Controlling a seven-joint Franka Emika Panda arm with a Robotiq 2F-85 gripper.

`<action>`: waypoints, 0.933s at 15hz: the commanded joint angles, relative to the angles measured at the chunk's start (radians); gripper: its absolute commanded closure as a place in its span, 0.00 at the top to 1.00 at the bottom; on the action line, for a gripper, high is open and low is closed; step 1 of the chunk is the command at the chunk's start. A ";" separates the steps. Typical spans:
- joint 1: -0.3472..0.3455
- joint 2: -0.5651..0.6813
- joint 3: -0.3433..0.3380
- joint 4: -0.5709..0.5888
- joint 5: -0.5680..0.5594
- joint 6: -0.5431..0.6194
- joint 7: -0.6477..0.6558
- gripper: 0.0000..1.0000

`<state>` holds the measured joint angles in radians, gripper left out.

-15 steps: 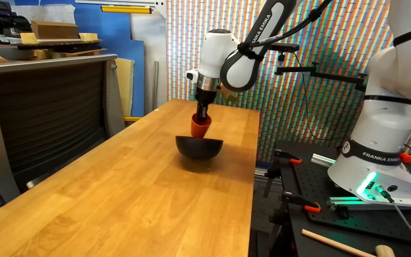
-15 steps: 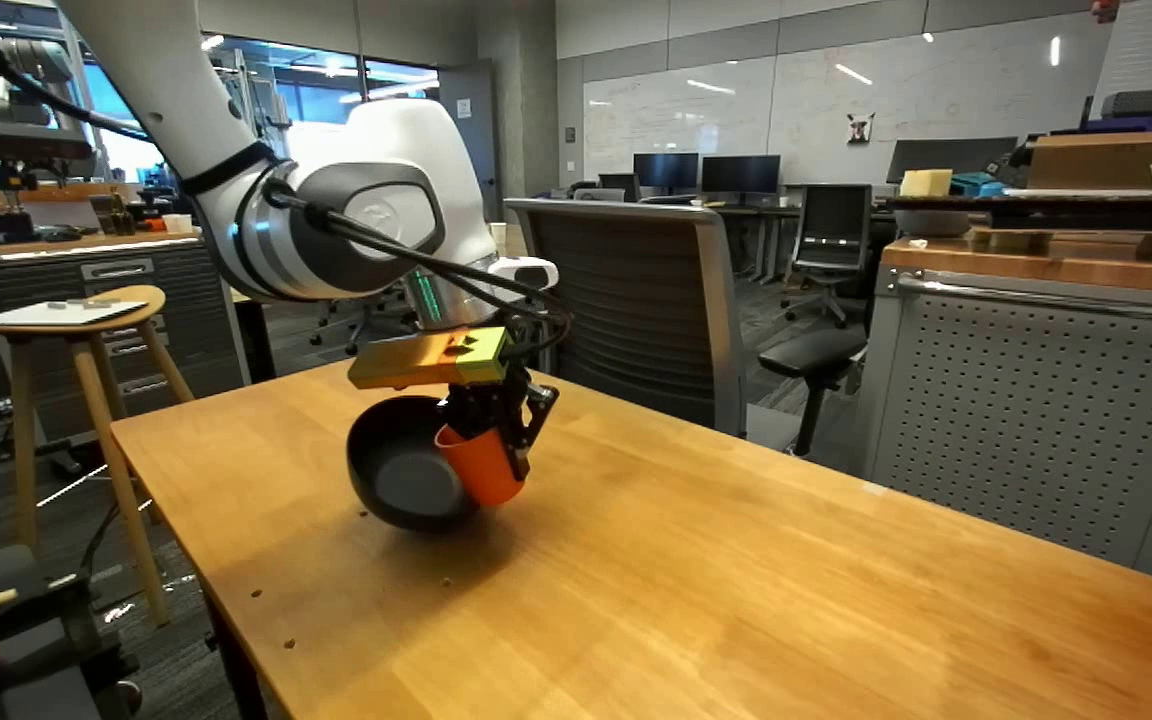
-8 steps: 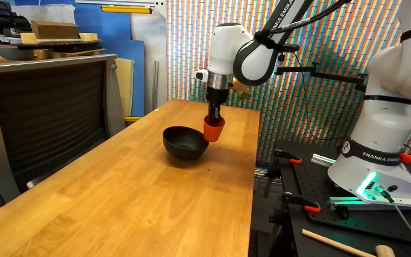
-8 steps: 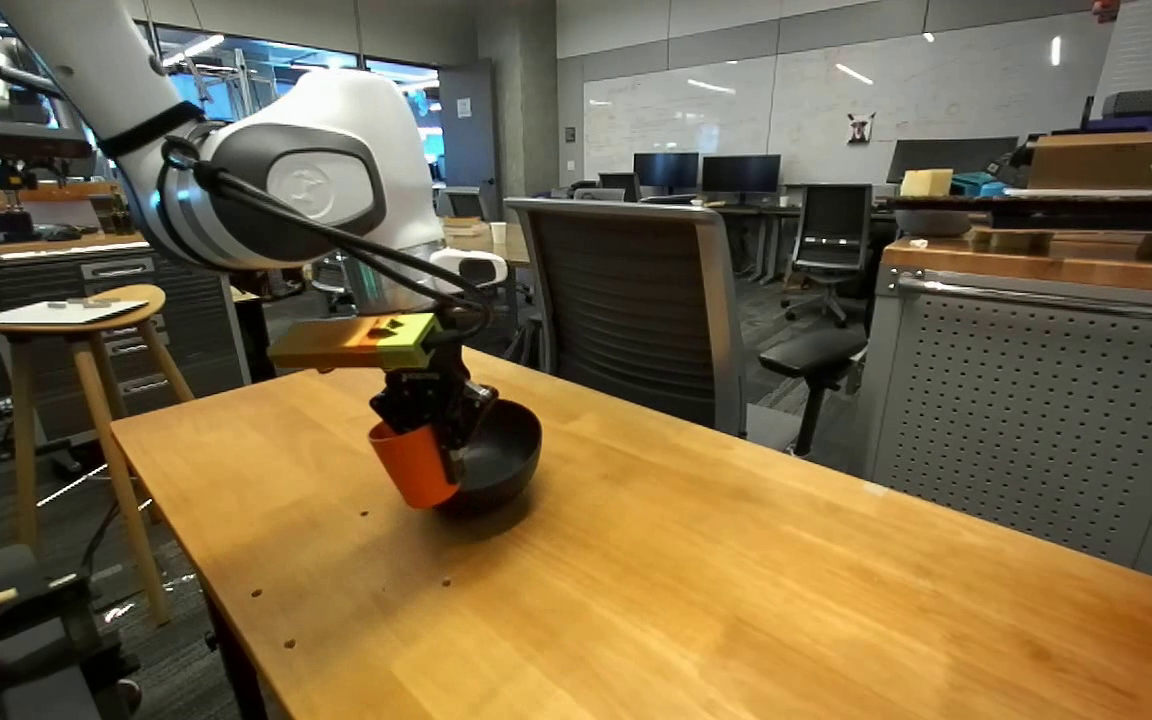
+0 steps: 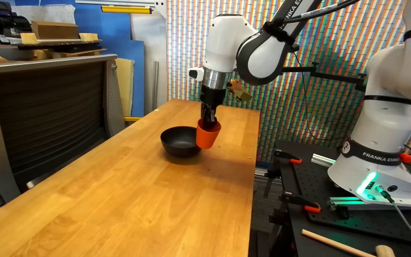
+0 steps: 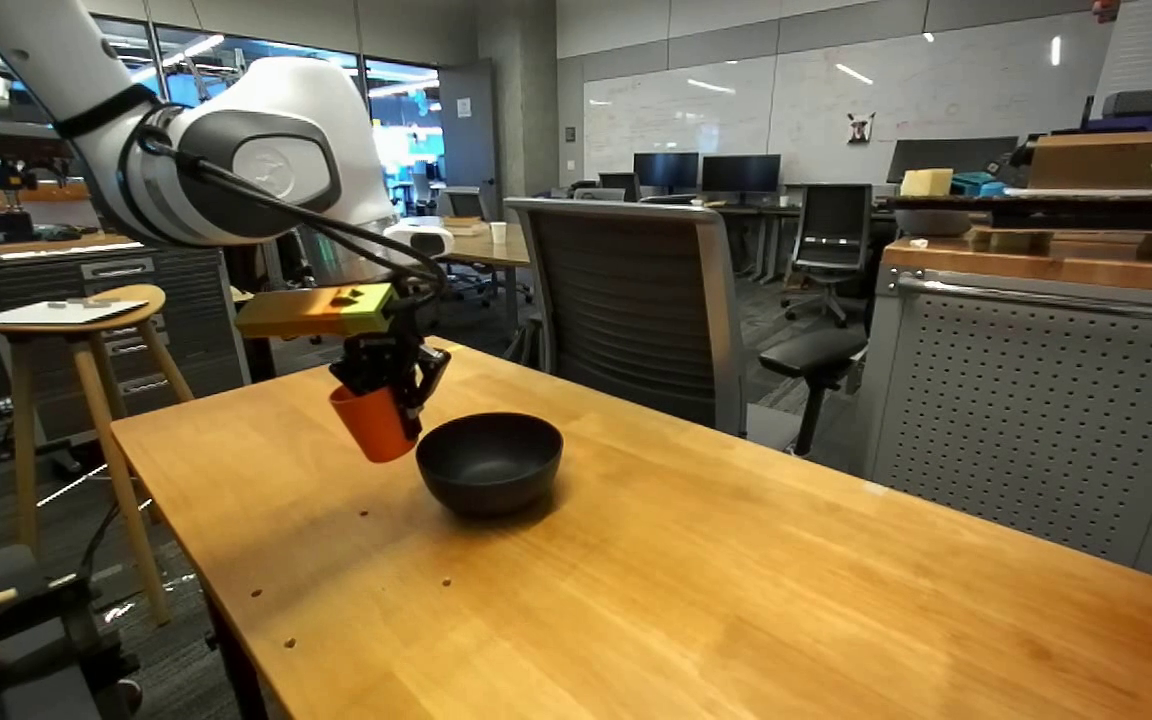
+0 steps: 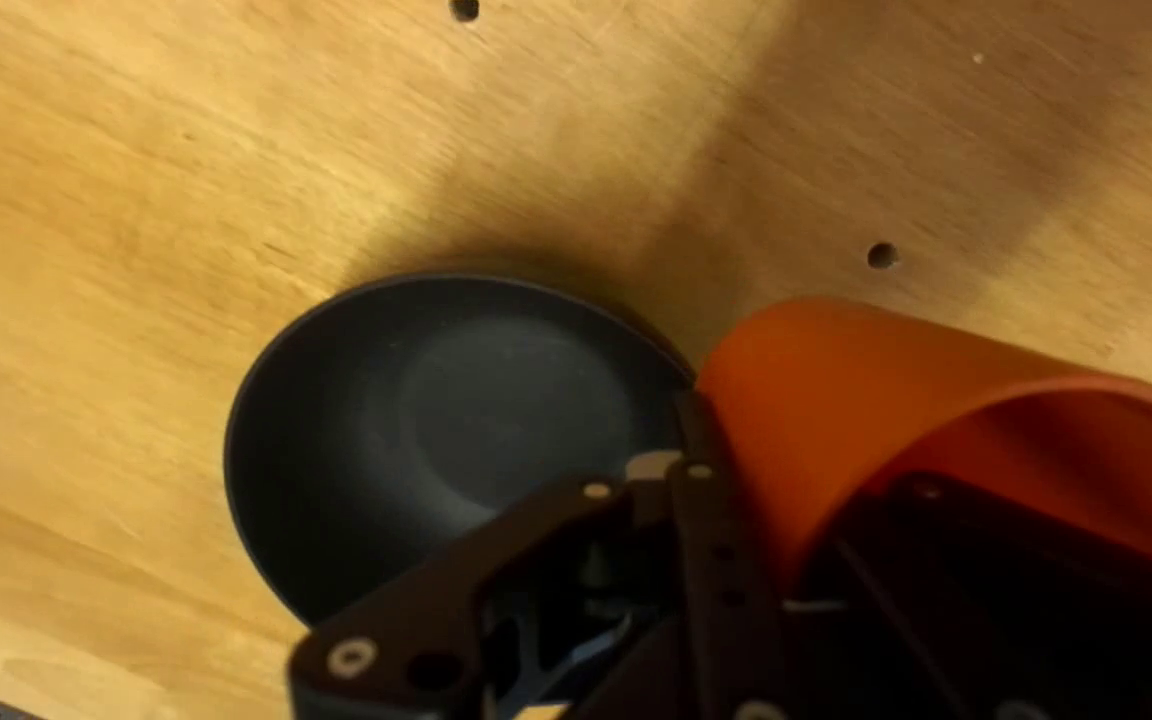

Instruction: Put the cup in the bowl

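Free room above bowl (image 6: 489,466), cup (image 6: 372,427) alongside

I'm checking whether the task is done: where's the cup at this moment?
In an exterior view, the cup hangs tilted in the end effector, above the table and just left of the bowl, not inside it.

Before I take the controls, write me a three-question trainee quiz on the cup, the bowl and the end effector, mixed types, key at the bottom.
1. Multiple choice: How does the end effector hold the orange cup? A) by its base; B) by its side wall; C) by a handle.
2. True or false: The cup is tilted rather than upright.
3. Short answer: Where is the cup relative to the black bowl, and is the task done?

Key:
1. B.
2. True.
3. Outside the bowl, off to one side; not yet done.
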<state>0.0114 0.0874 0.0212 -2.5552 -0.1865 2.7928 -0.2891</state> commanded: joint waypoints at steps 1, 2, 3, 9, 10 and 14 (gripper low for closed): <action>0.013 -0.012 0.021 0.045 0.018 -0.020 0.008 0.05; 0.015 -0.008 0.025 0.063 0.022 -0.021 0.010 0.05; 0.017 -0.001 0.024 0.082 0.013 -0.018 0.020 0.05; 0.028 0.084 -0.028 0.187 -0.173 0.038 0.152 0.05; 0.034 0.108 -0.043 0.201 -0.224 0.042 0.191 0.05; 0.043 0.202 -0.105 0.250 -0.384 0.066 0.307 0.05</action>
<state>0.0286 0.2112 -0.0343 -2.3660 -0.4835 2.8390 -0.0657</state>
